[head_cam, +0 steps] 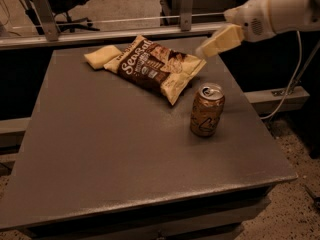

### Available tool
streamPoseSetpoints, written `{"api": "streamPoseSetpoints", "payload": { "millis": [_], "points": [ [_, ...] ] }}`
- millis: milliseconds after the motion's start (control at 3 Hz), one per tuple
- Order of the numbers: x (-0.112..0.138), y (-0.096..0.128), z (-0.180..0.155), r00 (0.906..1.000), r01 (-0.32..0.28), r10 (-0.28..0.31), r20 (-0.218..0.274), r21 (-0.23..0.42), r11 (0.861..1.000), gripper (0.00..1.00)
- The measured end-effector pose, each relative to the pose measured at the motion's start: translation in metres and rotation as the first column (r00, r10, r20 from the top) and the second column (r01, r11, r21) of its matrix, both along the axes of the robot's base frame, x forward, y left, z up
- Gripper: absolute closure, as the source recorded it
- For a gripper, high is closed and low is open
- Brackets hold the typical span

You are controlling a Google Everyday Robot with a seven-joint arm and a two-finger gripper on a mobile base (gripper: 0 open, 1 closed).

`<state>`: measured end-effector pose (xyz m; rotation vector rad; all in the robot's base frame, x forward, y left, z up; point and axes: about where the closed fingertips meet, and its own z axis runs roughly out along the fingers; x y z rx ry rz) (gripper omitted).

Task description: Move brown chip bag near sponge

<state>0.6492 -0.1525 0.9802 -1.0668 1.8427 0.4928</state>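
At the far side of the table [125,154], we have the bag [155,66] lying flat, its dark face and white script turned up, one pale corner pointing near and right towards the can [206,110]. The bag's far left end sits right up against the sponge [101,57], the two touching, the sponge poking out to the left by the table's far edge. The can stands upright on the right side, nearer to us than the bag and just apart from that pale corner, its top opened. Up at the far right, the gripper [205,48] hangs in the air above the table's far right corner, to the right of the bag and clear of it, touching nothing. Whether it is released or clenched we cannot tell from here. The white arm [280,9] reaches in behind it from the right edge.
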Motion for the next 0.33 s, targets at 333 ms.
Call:
{"api": "streamPoseSetpoints", "payload": {
  "millis": [333],
  "points": [
    [-0.0184,-0.0449,0.008,0.9977,0.023,-0.023,0.064,0.0,1.0,0.0]
  ]
}}
